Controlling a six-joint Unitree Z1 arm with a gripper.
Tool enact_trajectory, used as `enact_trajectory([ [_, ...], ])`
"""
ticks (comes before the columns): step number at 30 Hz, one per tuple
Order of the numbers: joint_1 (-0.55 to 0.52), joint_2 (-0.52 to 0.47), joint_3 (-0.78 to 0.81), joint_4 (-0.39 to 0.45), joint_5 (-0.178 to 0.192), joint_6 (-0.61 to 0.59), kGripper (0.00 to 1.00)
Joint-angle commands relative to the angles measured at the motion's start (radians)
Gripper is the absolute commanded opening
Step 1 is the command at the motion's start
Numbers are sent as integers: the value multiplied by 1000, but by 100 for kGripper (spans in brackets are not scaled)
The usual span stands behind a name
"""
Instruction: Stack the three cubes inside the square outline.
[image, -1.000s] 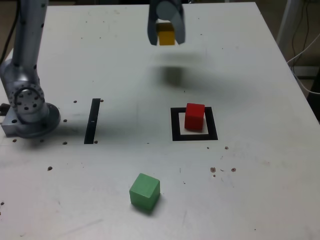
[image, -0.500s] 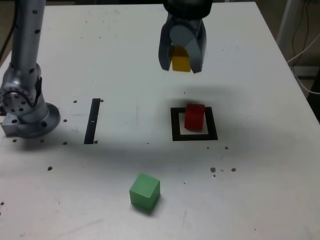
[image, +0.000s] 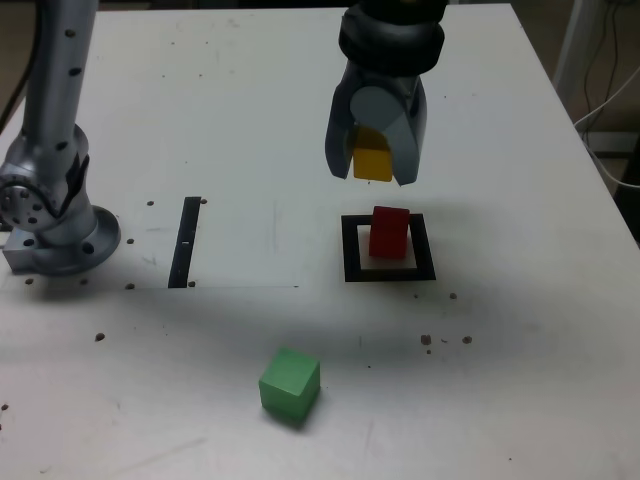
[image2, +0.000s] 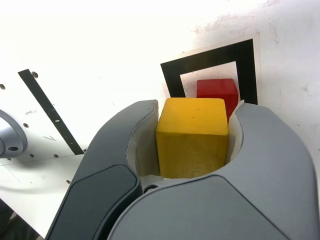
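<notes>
The gripper (image2: 192, 137) clamps the yellow cube (image2: 192, 137) between its two grey jaws. Just beyond the fingertips lies the square outline (image2: 210, 57) with the red cube (image2: 216, 91) inside it; a black strip (image2: 50, 111) lies off to one side.

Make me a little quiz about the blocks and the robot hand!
1. True or false: the hand holds the yellow cube.
2. Which cube sits inside the square outline? A green, B red, C yellow.
3. Fill in: the green cube lies ____ the outline.

Key: 1 true. 2 B, the red cube. 3 outside, on the table, nearer the exterior view's bottom.
</notes>
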Motion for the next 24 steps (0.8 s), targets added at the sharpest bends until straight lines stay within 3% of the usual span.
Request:
enact_trajectory([
  [1,-15,14,-11,6,-7,-22,32],
  [12,-20,81,-21,0,-31,-35,32],
  [24,-27,84,-3,-23,-36,-61,32],
])
